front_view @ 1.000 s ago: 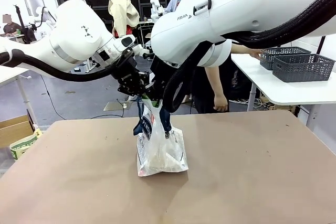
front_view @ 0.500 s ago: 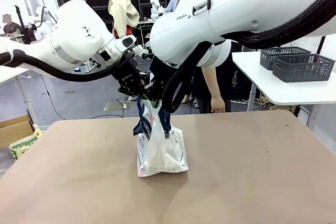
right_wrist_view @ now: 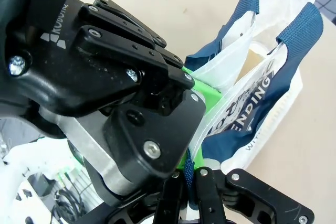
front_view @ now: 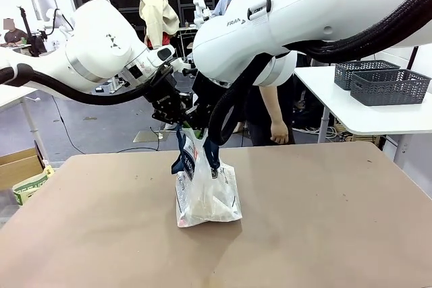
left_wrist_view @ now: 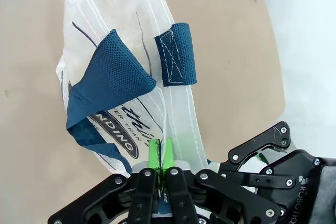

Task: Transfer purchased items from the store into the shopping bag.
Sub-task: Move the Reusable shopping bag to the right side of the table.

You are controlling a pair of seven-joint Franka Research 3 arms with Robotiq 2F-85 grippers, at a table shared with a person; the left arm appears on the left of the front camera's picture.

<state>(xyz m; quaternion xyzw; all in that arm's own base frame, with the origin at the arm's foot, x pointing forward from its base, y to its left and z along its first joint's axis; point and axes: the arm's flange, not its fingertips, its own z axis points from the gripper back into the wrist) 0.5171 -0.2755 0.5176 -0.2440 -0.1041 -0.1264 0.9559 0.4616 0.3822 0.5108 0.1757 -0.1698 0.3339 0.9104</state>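
The shopping bag [front_view: 204,190] stands upright at the table's middle, clear plastic with navy straps and lettering. Both grippers hold its top. My left gripper [front_view: 179,119] is shut on the bag's clear rim, and in the left wrist view its green pads [left_wrist_view: 154,153] pinch the plastic [left_wrist_view: 178,114] below a navy strap end [left_wrist_view: 176,54]. My right gripper [front_view: 204,131] is shut on a navy strap [right_wrist_view: 239,129] at the bag's mouth, right beside the left gripper's body [right_wrist_view: 131,93]. The store [front_view: 390,87], a dark grey slotted basket, stands on a white side table at the right.
A second grey basket [front_view: 364,69] stands behind the first on the white side table [front_view: 368,118]. A person stands at the table's far side, one hand [front_view: 329,68] hanging down. A cardboard box [front_view: 20,166] lies at the left.
Both arms and the bag hold still. The person's hanging hand has shifted a little.
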